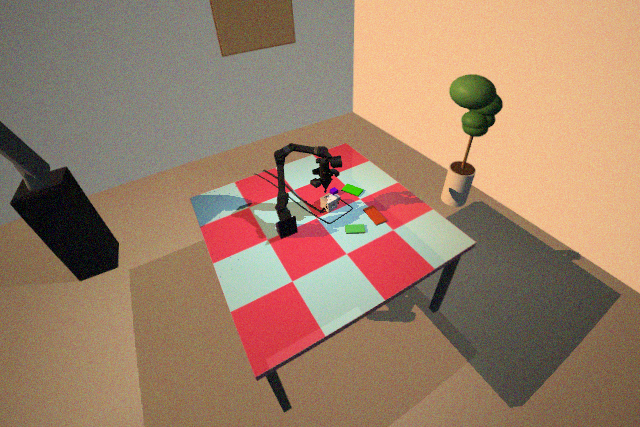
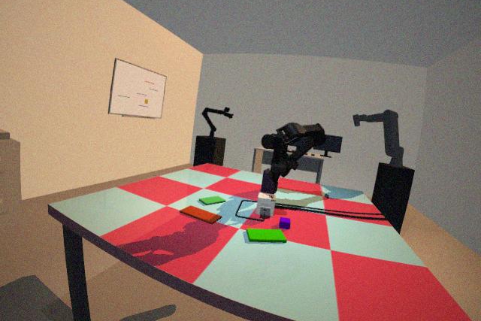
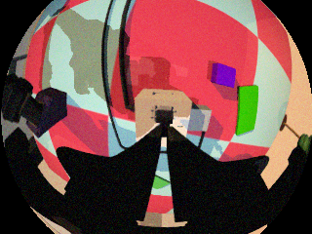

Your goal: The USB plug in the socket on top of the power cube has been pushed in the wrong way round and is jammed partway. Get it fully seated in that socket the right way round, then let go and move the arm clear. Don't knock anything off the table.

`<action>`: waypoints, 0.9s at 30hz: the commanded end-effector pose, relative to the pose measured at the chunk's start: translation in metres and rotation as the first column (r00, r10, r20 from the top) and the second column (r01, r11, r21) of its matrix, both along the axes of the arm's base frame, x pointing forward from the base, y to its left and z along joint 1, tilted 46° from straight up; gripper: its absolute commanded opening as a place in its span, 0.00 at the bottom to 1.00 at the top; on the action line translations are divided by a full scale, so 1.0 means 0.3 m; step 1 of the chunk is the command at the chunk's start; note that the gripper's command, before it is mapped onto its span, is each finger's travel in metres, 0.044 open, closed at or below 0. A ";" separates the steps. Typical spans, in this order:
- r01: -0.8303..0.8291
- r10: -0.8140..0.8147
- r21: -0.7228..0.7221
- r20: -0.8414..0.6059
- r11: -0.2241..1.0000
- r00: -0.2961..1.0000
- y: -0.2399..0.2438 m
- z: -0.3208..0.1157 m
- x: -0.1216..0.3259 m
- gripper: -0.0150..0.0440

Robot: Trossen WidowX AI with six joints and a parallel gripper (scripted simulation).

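The power cube (image 1: 329, 202) (image 2: 265, 204) (image 3: 148, 104) is a small white block standing on the checkered table (image 1: 330, 303) (image 2: 267, 268). Its top face looks straight and upright in the wrist view. My gripper (image 1: 325, 190) (image 3: 164, 131) is shut on the USB plug (image 3: 164, 115), a small dark block at the fingertips over the middle of the cube's top. The plug and fingers hide the top socket, and whether the plug's tip is inside it cannot be told. A dark connector (image 2: 264, 215) sits at the foot of the cube's side.
Black cables (image 1: 297, 196) (image 2: 330, 210) (image 3: 105, 58) run past the cube and loop beside it. Nearby lie a purple block (image 1: 333, 190) (image 2: 284, 222) (image 3: 223, 75), a bright green slab (image 1: 353, 189) (image 2: 266, 235) (image 3: 247, 109), an orange slab (image 1: 374, 215) (image 2: 200, 213) and another green slab (image 1: 355, 228) (image 2: 212, 200).
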State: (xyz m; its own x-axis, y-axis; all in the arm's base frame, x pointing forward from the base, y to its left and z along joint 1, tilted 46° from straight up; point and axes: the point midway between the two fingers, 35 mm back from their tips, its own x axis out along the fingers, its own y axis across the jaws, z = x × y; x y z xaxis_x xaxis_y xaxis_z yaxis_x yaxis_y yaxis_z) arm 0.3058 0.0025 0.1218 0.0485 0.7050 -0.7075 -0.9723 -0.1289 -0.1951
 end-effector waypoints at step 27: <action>0.006 -0.006 -0.039 0.004 0.999 1.000 0.003 -0.014 0.001 0.25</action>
State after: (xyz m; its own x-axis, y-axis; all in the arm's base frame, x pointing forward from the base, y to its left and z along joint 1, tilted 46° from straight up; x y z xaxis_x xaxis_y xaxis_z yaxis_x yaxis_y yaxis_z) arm 0.3063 0.0034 0.1185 0.0556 0.6821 -0.7292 -0.9718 -0.1307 -0.1963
